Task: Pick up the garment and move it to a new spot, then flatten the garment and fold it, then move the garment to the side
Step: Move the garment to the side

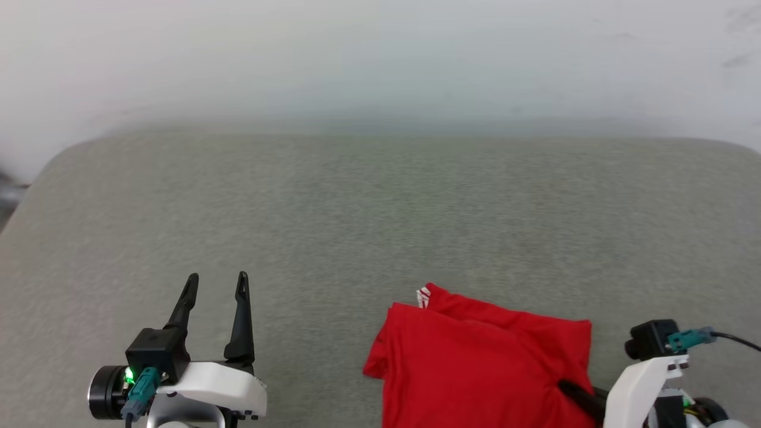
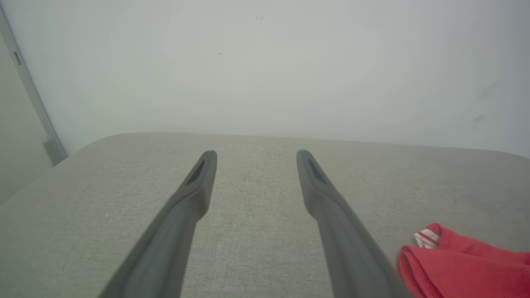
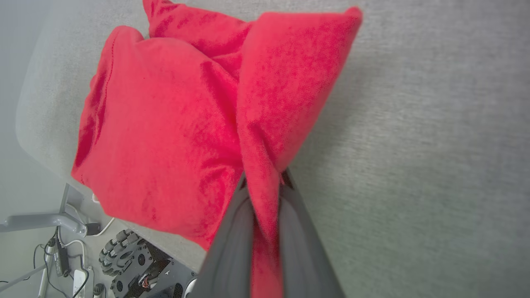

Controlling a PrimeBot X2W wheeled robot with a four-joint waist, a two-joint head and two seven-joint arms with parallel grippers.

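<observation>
Right end effector [image 3: 265, 182] was clamped tight on a bunched fold of the garment [image 1: 475, 362] — red heap lying at the desk's [image 1: 357, 208] near right edge. Left end effector [image 1: 217, 279] hovered wide open, empty, well apart.

- Soft, even, diffuse light in all three views; shadows are faint and soft-edged.
- Head view: the wall [image 1: 380, 59] is hazy and washed pale; the desk's [image 1: 380, 208] weave looks smeared.
- Left wrist view: the left fingers [image 2: 192, 198] blur toward the bottom edge.
- Right wrist view: the garment [image 3: 165, 124] is vivid and grainy, with a dim shadow on the desk beside its raised fold; the right fingers [image 3: 302, 248] are out of focus.
</observation>
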